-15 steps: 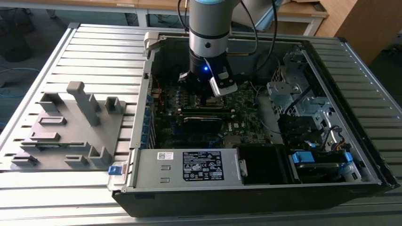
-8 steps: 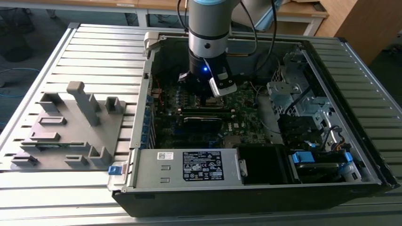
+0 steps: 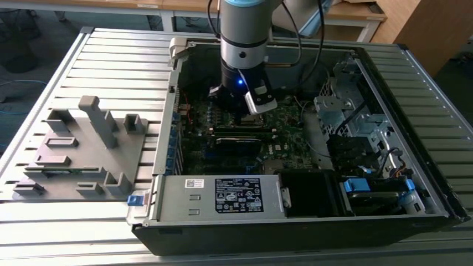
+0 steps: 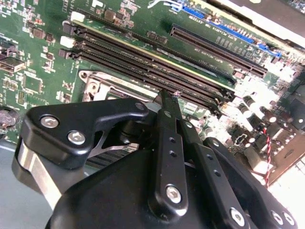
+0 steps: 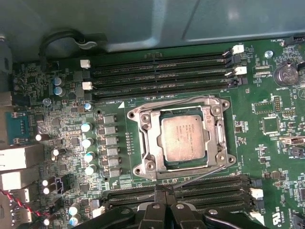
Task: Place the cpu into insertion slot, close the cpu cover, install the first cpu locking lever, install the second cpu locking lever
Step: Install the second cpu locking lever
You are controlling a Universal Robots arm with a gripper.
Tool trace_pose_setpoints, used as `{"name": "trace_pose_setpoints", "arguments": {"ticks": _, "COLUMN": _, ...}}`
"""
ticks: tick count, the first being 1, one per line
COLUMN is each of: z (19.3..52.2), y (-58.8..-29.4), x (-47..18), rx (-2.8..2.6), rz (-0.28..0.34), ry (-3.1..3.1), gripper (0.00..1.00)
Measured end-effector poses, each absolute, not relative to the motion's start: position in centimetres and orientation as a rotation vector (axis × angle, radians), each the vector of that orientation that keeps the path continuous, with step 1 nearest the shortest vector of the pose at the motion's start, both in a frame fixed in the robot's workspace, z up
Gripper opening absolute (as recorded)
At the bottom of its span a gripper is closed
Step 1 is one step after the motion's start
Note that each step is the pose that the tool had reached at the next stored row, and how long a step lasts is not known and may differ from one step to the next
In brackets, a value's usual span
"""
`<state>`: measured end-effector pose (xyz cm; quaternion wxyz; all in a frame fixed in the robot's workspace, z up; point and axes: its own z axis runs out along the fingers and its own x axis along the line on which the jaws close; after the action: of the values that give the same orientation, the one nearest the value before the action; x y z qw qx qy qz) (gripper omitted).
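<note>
In the first wrist view the cpu (image 5: 182,140) lies flat in the insertion slot (image 5: 141,170), its dull metal top facing up. The silver cpu cover (image 5: 151,138) is folded down around it. One thin wire locking lever (image 5: 176,101) runs along the socket's side nearest the upper memory slots. The other lever (image 5: 205,172) slants from the socket's corner across the board to my gripper (image 5: 164,194). My fingers are shut together, their tips (image 4: 165,95) at that lever's end beside the socket rim (image 4: 97,81). Whether the wire is pinched I cannot tell. In the exterior view my gripper (image 3: 244,111) is low inside the case.
Long black memory slots (image 5: 157,71) flank the socket on two sides. The green motherboard (image 5: 267,143) sits in an open computer case (image 3: 414,166) with a power supply (image 3: 221,194) at the front. A grey fixture block (image 3: 81,149) stands on the slatted table at the exterior view's left.
</note>
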<state>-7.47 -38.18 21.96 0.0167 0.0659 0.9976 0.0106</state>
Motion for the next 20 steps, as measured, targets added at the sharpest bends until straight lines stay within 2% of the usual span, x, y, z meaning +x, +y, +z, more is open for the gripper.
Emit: {"name": "trace_pose_setpoints", "arguments": {"ticks": 20, "z": 21.59, "y": -38.18, "x": -8.00, "rx": 0.205, "rz": 0.033, "ry": 3.101, "gripper": 0.10}}
